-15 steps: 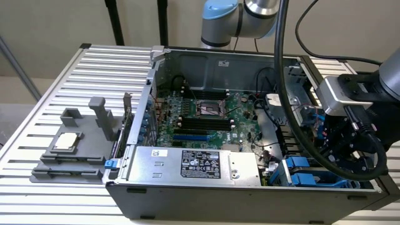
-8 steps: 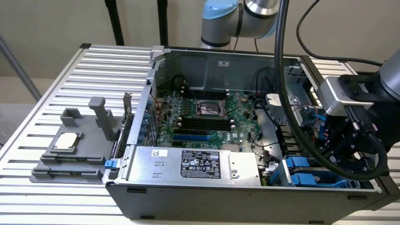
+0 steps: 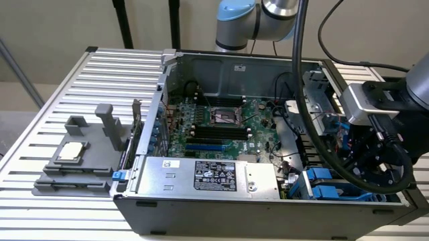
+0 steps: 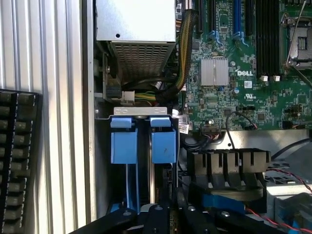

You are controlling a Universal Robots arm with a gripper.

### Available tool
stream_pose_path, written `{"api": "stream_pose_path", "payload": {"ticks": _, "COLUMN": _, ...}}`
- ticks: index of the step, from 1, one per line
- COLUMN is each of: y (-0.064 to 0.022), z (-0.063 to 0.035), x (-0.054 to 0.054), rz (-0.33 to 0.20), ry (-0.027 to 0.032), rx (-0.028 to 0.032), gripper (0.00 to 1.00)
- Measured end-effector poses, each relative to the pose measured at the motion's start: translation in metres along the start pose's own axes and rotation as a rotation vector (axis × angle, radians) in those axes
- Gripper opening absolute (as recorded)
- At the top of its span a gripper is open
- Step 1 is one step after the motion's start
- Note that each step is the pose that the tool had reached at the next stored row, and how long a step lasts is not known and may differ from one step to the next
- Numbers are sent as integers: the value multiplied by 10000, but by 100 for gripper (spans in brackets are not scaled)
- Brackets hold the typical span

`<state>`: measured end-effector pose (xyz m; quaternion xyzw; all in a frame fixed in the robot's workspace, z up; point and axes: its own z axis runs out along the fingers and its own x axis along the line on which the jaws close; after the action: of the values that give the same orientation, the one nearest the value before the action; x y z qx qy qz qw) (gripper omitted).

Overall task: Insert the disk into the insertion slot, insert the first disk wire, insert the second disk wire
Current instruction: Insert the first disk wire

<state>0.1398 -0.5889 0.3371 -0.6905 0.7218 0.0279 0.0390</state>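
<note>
1. We see an open desktop computer case [image 3: 268, 213] lying on a slatted metal counter [image 3: 114, 75], its green motherboard [image 3: 221, 125] facing up.
2. The robot arm [image 3: 419, 80] comes in at the exterior view's right and reaches down into the lower right corner of the case, with thick black cables [image 3: 300, 75] looping over it.
3. That corner holds the insertion slot [image 4: 140, 111], a grey metal cage with blue plastic parts.
4. The jaws are drawn together, with only a narrow gap. In the wrist view their black linkage sits right over the cage.
5. The disk [image 4: 163, 146] stands on edge inside the cage, so we see its bright blue frame and not its label. A second blue frame [image 4: 123, 146] stands just beside it.
6. Thin blue rails run from only one of the frames toward the jaws. The disk lies directly in line with the jaws and close to them, but we cannot tell whether they touch it or grip anything.
7. The silver power supply box [image 3: 208, 175] lies along the front wall of the case, near the cage, with bundled wires coming out beside it.
8. The black CPU socket [image 3: 224, 116] sits in the middle of the exterior view, well apart from the jaws.
9. At the exterior view's left, a grey plastic fixture [image 3: 80, 165] rests on the counter and carries a processor chip [image 3: 70, 151].
</note>
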Motion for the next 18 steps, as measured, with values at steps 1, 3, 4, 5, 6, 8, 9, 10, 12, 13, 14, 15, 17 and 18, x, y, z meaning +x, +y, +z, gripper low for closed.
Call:
{"api": "stream_pose_path", "payload": {"ticks": 1, "y": 0, "z": 3, "x": 0, "rz": 3, "ry": 2, "rx": 2, "gripper": 16}}
{"api": "stream_pose_path", "payload": {"ticks": 3, "y": 1, "z": 11, "x": 1, "rz": 12, "ry": 5, "rx": 6, "gripper": 16}}
{"api": "stream_pose_path", "payload": {"ticks": 4, "y": 1, "z": 16, "x": 2, "rz": 16, "ry": 5, "rx": 8, "gripper": 16}}
{"api": "stream_pose_path", "payload": {"ticks": 5, "y": 1, "z": 21, "x": 2, "rz": 19, "ry": 6, "rx": 10, "gripper": 16}}
{"api": "stream_pose_path", "payload": {"ticks": 6, "y": 1, "z": 25, "x": 2, "rz": 23, "ry": 8, "rx": 12, "gripper": 16}}
{"api": "stream_pose_path", "payload": {"ticks": 8, "y": 1, "z": 33, "x": 3, "rz": 30, "ry": 10, "rx": 14, "gripper": 16}}
{"api": "stream_pose_path", "payload": {"ticks": 9, "y": 1, "z": 37, "x": 3, "rz": 33, "ry": 11, "rx": 14, "gripper": 16}}
{"api": "stream_pose_path", "payload": {"ticks": 10, "y": 1, "z": 39, "x": 3, "rz": 35, "ry": 14, "rx": 15, "gripper": 16}}
{"api": "stream_pose_path", "payload": {"ticks": 12, "y": 0, "z": 44, "x": 3, "rz": 41, "ry": 18, "rx": 16, "gripper": 16}}
{"api": "stream_pose_path", "payload": {"ticks": 13, "y": 0, "z": 46, "x": 4, "rz": 44, "ry": 18, "rx": 16, "gripper": 16}}
{"api": "stream_pose_path", "payload": {"ticks": 14, "y": 0, "z": 46, "x": 4, "rz": 46, "ry": 18, "rx": 16, "gripper": 16}}
{"api": "stream_pose_path", "payload": {"ticks": 15, "y": 0, "z": 47, "x": 3, "rz": 48, "ry": 18, "rx": 16, "gripper": 16}}
{"api": "stream_pose_path", "payload": {"ticks": 17, "y": -1, "z": 47, "x": 3, "rz": 52, "ry": 6, "rx": 17, "gripper": 18}}
{"api": "stream_pose_path", "payload": {"ticks": 18, "y": -1, "z": 27, "x": 1, "rz": 54, "ry": 11, "rx": 14, "gripper": 18}}
